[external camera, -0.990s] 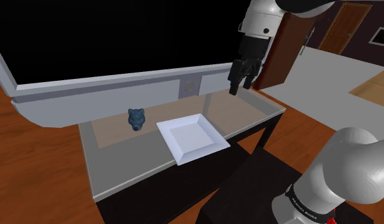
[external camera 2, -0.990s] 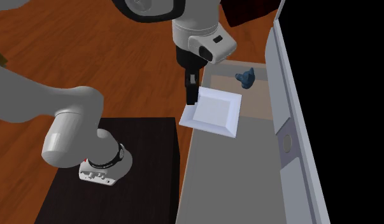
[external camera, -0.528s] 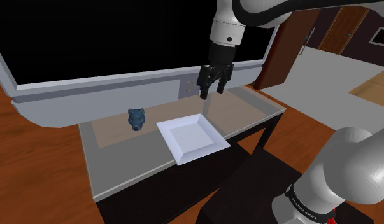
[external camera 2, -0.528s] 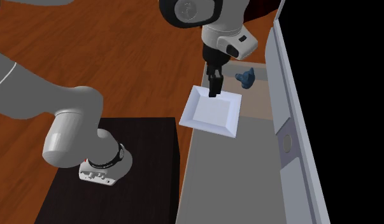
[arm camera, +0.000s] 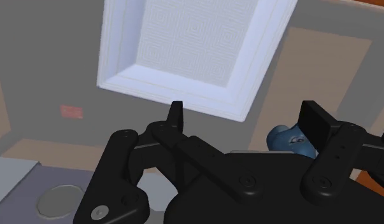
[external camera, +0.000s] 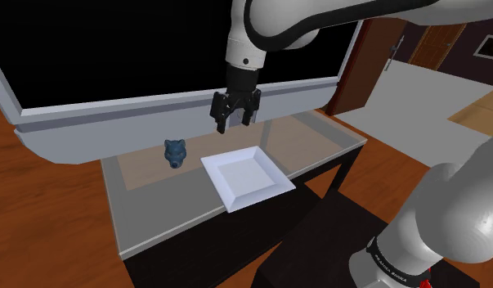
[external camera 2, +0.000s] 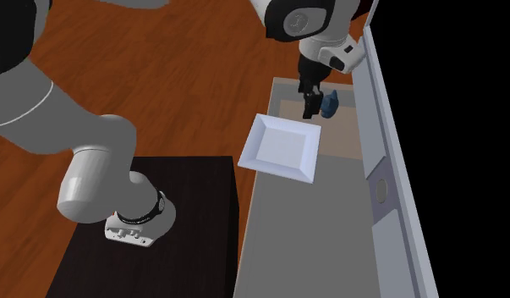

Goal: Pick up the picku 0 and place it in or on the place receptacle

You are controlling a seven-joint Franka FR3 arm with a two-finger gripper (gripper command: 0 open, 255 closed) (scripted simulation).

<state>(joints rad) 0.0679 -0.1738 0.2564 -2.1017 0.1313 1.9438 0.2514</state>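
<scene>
Two fingers apart, empty, downturned over the table near blue figurine and white tray.

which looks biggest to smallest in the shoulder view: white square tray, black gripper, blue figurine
1. white square tray
2. black gripper, hanging higher, so possibly nearer the camera and flattered
3. blue figurine

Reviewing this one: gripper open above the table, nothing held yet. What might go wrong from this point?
1. The blue figurine is small and irregular; the open gripper may close off-centre and tip or drop it.
2. The white plate lies close beside it, so a descending finger might catch the plate's raised rim.
3. The grey ledge stands just behind the figurine; the hand might bump it.
</scene>
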